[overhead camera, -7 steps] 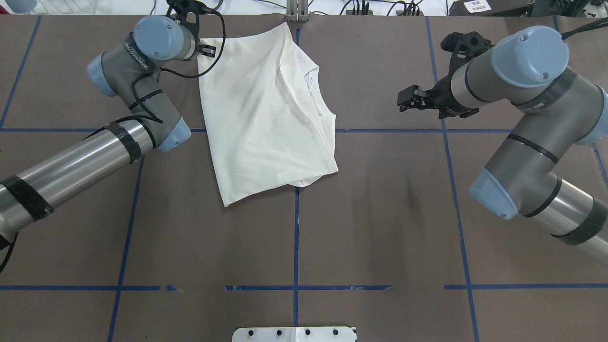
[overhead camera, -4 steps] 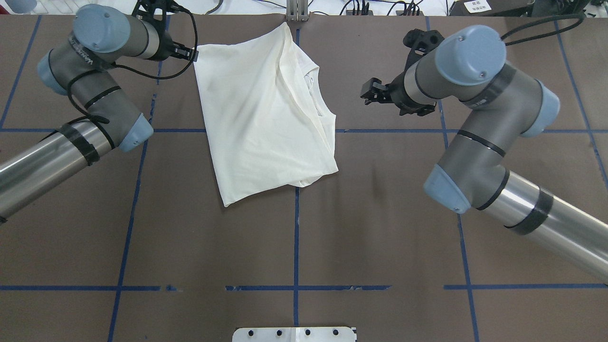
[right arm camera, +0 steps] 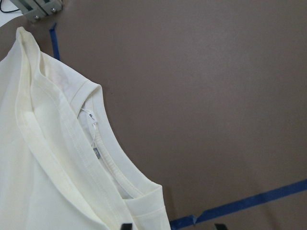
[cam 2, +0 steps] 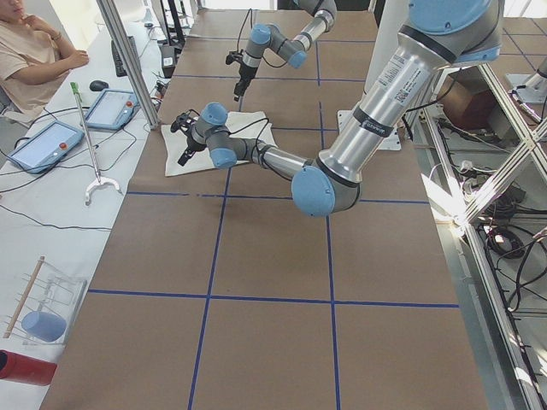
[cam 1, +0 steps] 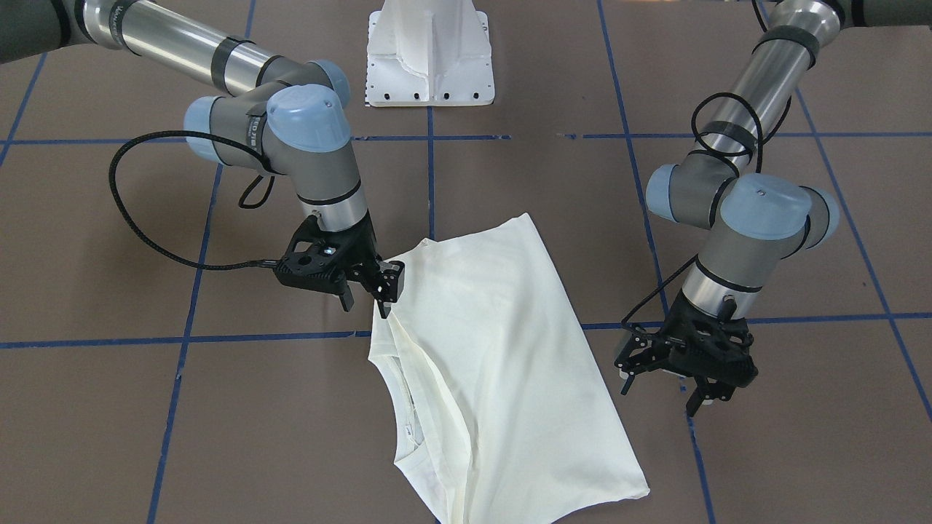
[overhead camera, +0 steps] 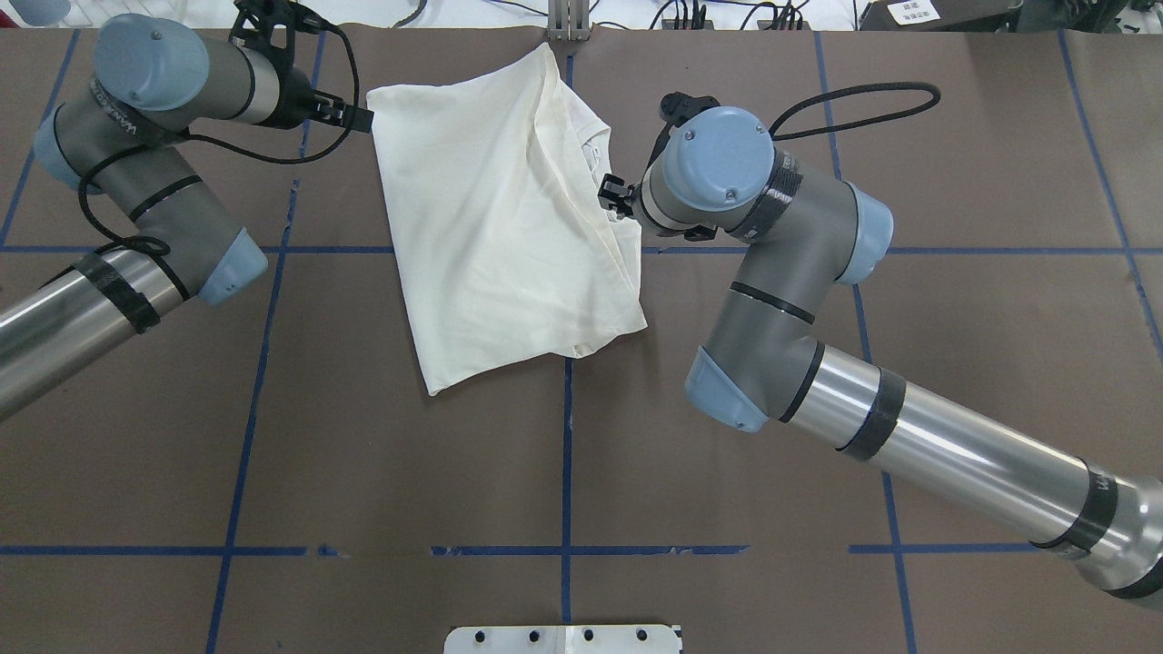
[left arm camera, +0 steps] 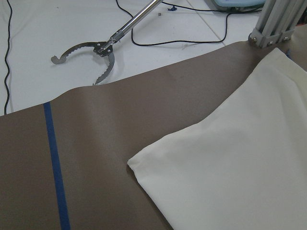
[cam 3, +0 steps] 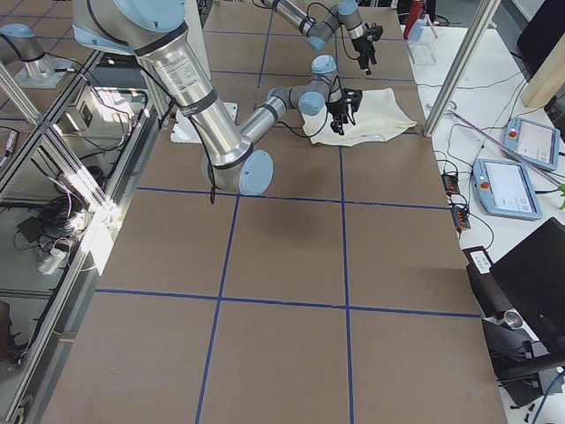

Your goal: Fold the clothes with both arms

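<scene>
The T-shirt (overhead camera: 495,236) is lying folded and plain cream side up toward 12 o'clock on the brown table (overhead camera: 727,454). It is showing as a slanted panel with soft creases. Its ribbed neckline (right arm camera: 110,158) is opening at the 3 o'clock side, with a small white label (right arm camera: 90,115) peeking out.

The right gripper (cam 1: 369,295) is hanging right over that collar edge with its jaws spread, and the wrist camera is catching both dark fingertips (right arm camera: 125,225) either side of the shoulder seam. From overhead its own blue-capped wrist is covering most of it. The left gripper (cam 1: 659,387) is sitting just beside the shirt's 10 o'clock corner, fingers apart and gripping nothing. Whether it is touching the cloth is hard to tell.

The sleeves are tucked out of sight. The shirt's far tip is reaching the table's edge by the metal post (overhead camera: 569,23) at 12 o'clock. A grabber tool (left arm camera: 98,48) is resting on the white surface beyond that edge. Toward 6 o'clock, brown mat is stretching down to the white base plate (overhead camera: 563,639).
</scene>
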Tool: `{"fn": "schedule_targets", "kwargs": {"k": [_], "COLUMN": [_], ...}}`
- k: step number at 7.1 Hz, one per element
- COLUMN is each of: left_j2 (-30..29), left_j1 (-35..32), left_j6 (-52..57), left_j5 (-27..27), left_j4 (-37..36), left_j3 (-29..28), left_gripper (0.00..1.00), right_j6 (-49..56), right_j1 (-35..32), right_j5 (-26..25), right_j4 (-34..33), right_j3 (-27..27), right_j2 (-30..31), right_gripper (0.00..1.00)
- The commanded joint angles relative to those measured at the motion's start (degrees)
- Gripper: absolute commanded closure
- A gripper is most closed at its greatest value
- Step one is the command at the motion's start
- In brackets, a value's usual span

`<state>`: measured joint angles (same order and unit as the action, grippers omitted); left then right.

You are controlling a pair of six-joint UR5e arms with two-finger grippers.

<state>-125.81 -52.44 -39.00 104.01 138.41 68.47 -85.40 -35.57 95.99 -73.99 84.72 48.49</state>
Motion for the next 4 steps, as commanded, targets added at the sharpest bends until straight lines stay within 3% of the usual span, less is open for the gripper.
{"fn": "schedule_targets", "kwargs": {"k": [1,4], "left_j2": [0.04,0.04], "left_j1": [0.23,1.29], "left_j6": [-0.29,-1.96], "left_j5": [-0.03,-0.03], "left_j4": [0.02,0.10], "left_j3": [0.00,0.09], "left_gripper": [0.00,0.00], "right_j6": [-0.99,-1.17], "right_j1": [3.82,6.12], "right_j5": [-3.17,-5.11], "right_j4": [-0.01,-0.10], "right_j3": [-1.57,-2.72], "right_j2": [-0.33,0.20], "right_gripper": [0.36,0.41]}}
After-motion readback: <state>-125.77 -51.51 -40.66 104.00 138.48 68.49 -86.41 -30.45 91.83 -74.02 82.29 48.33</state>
